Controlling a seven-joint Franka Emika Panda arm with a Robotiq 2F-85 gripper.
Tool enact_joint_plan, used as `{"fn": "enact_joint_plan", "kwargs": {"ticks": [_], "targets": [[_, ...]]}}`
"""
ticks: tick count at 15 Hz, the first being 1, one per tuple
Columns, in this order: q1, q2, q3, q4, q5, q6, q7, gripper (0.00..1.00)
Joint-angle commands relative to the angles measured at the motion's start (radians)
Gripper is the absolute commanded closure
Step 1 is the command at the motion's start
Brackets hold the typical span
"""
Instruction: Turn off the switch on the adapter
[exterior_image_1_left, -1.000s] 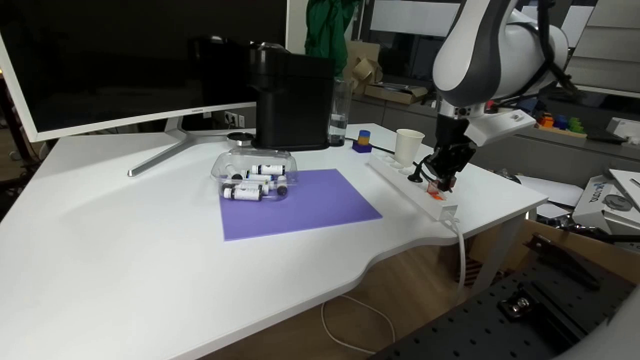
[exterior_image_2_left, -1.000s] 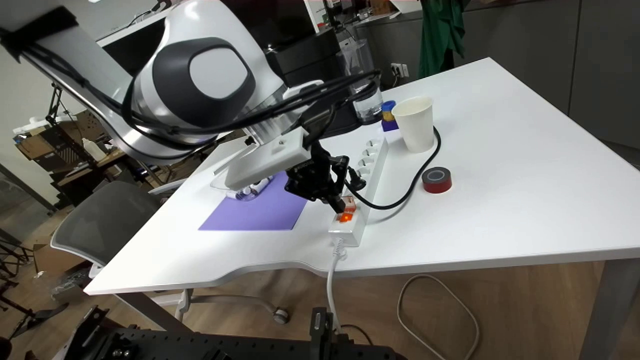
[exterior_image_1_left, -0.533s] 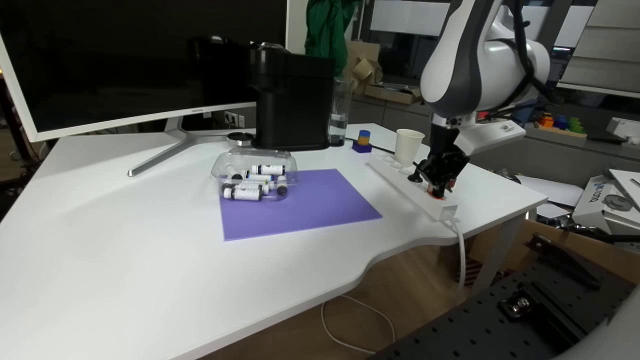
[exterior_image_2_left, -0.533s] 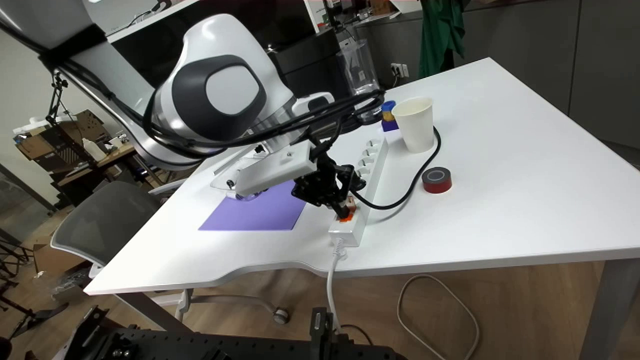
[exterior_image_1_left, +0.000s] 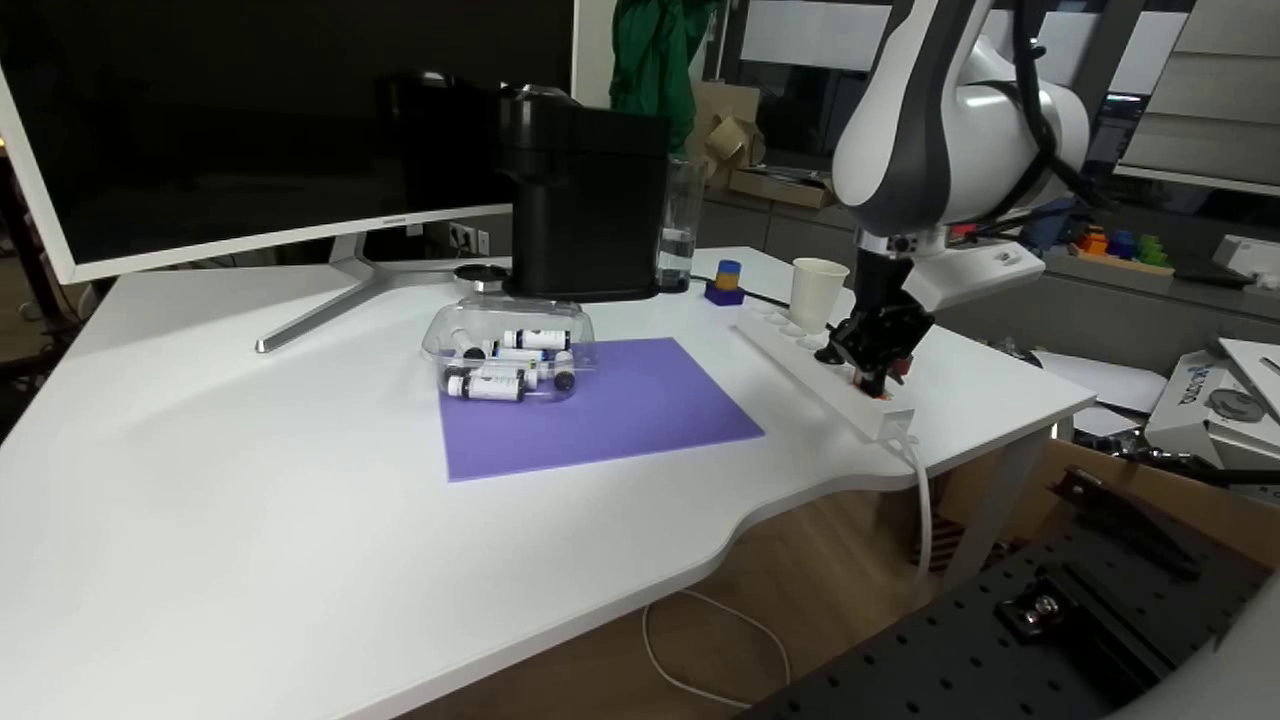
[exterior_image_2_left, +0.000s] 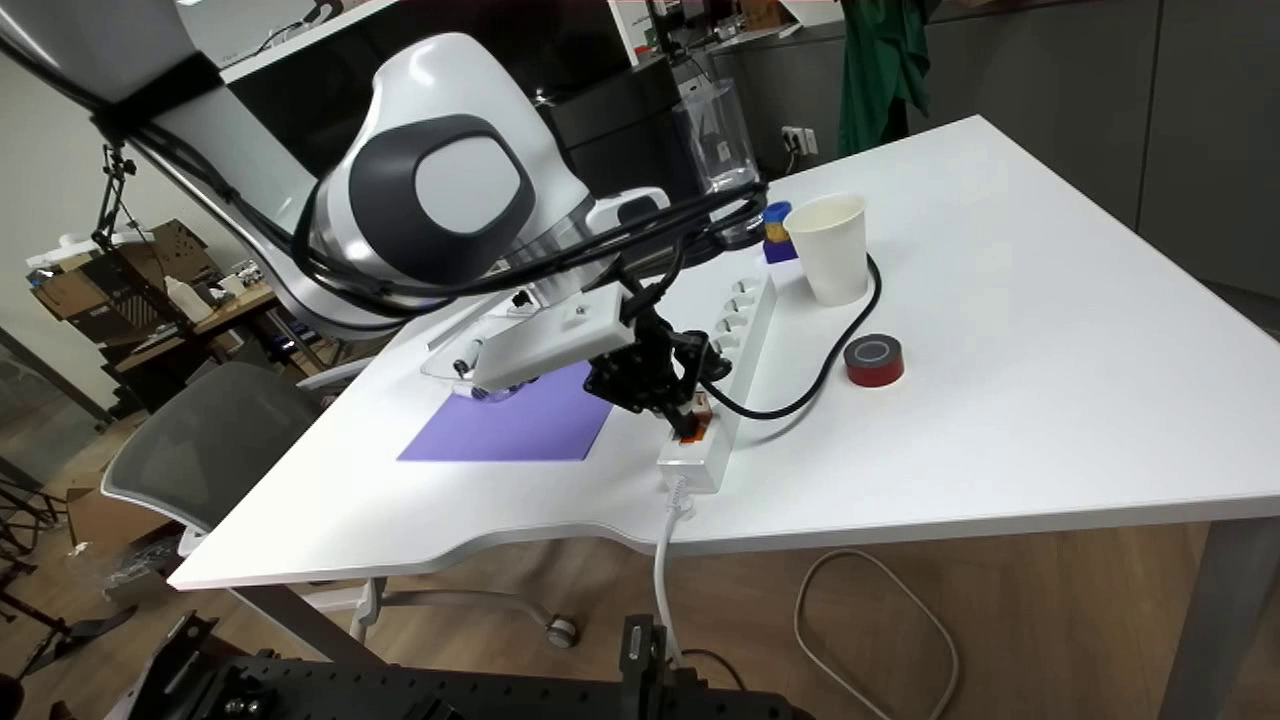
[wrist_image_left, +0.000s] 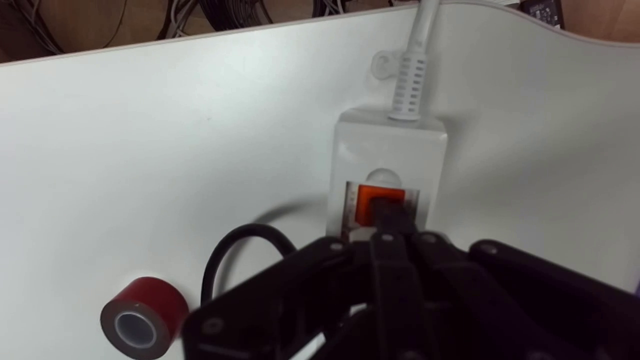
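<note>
The adapter is a long white power strip (exterior_image_1_left: 795, 360) on the table, also in an exterior view (exterior_image_2_left: 690, 463) and the wrist view (wrist_image_left: 392, 147). Its switch (wrist_image_left: 366, 202) is an orange rocker near the cable end. Only its far and left edges show in the wrist view. A sliver of it shows in an exterior view (exterior_image_2_left: 696, 437). My gripper (wrist_image_left: 391, 210) is shut, with its fingertips together and nothing between them. In both exterior views the fingertips (exterior_image_1_left: 874, 386) point down onto the switch and appear to touch it. The part under the tips is hidden.
A black plug (exterior_image_2_left: 715, 362) with a looping black cable (exterior_image_2_left: 812, 385) sits in the strip beside my gripper. A white cup (exterior_image_2_left: 832, 255) and a red tape roll (exterior_image_2_left: 873, 362) stand nearby. A clear box (exterior_image_1_left: 510, 325) of bottles rests on a purple mat (exterior_image_1_left: 610, 420).
My gripper has moved down toward the cable end, from just above the strip onto the switch. The switch's bright orange glow looks darker now.
</note>
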Motion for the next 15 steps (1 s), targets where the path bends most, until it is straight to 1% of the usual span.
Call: {"fn": "enact_joint_plan", "kwargs": {"ticks": [1, 4, 8, 10, 12, 13, 14, 15], "targets": [[0.064, 0.080, -0.021, 0.036, 0.013, 0.001, 0.057, 1.00], [0.097, 0.068, -0.039, 0.025, 0.013, -0.014, 0.073, 1.00], [0.143, -0.037, -0.077, -0.007, -0.010, -0.087, 0.082, 1.00], [0.207, -0.096, -0.137, -0.024, -0.056, -0.133, 0.124, 1.00], [0.273, -0.168, -0.208, -0.040, -0.140, -0.190, 0.189, 1.00], [0.293, -0.217, -0.232, -0.049, -0.200, -0.228, 0.227, 1.00], [0.296, -0.261, -0.240, -0.052, -0.260, -0.268, 0.267, 1.00], [0.289, -0.312, -0.234, -0.052, -0.322, -0.325, 0.312, 0.74]]}}
